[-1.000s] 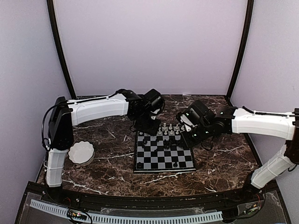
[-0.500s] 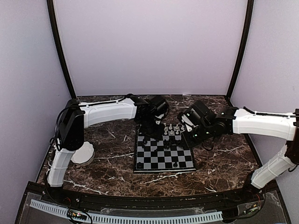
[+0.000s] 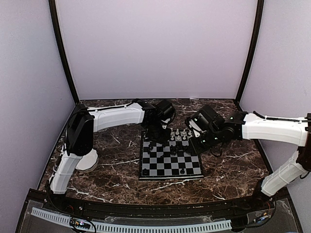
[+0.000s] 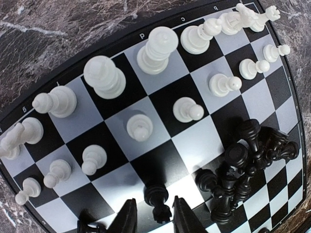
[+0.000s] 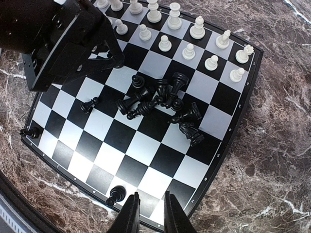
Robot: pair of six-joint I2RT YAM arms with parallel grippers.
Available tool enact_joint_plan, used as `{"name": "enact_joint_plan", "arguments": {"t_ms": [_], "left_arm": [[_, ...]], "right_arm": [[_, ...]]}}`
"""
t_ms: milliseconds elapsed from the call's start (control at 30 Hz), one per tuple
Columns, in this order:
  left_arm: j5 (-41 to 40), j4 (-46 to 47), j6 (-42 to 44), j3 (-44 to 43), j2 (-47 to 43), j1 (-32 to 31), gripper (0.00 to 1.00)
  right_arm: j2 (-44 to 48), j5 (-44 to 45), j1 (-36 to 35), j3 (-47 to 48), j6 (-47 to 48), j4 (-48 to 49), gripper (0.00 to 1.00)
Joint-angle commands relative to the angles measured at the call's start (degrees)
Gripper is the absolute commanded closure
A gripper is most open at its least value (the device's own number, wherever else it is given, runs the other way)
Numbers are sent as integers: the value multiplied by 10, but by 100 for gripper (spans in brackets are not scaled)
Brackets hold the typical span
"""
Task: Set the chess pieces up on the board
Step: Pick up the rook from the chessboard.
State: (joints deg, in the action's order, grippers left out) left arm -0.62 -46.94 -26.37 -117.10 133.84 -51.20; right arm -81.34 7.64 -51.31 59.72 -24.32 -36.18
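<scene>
The left arm (image 3: 119,116) and right arm (image 3: 272,128) are showing smooth white shells between bulky black joint housings, with thin black cables (image 3: 109,105) trailing along them. The left pincer (image 4: 153,204) and right pincer (image 5: 149,199) are showing slim black fingers (image 5: 130,213).

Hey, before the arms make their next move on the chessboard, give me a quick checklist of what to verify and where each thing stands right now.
1. White pieces upright in two rows along the far side of the board: ok.
2. Black pieces sorted into rows: not ok, most lie heaped mid-board.
3. Left gripper lined up on a target: ok, its fingers flank one black piece.
4. Left gripper's hold on that piece: cannot tell.
5. Right gripper free: ok, nothing between its fingers.
</scene>
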Motion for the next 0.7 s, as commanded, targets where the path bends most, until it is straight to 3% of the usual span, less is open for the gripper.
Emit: {"name": "enact_joint_plan", "arguments": {"t_ms": [0,300,467,667], "left_arm": [[5,-4,1,-20,5,7,75],[16,-21,13,-50,10,9,97],[2,-46,35,-77,-24,3,100],[83,18,106,-17,-70,-29,100]], "right_arm": [[8,13,2,0,2,-2,81],[8,22,3,2,5,-9,81],[28,33,31,-3,-7,-17,81],[77,50,88,-26,-29,-22,82]]}}
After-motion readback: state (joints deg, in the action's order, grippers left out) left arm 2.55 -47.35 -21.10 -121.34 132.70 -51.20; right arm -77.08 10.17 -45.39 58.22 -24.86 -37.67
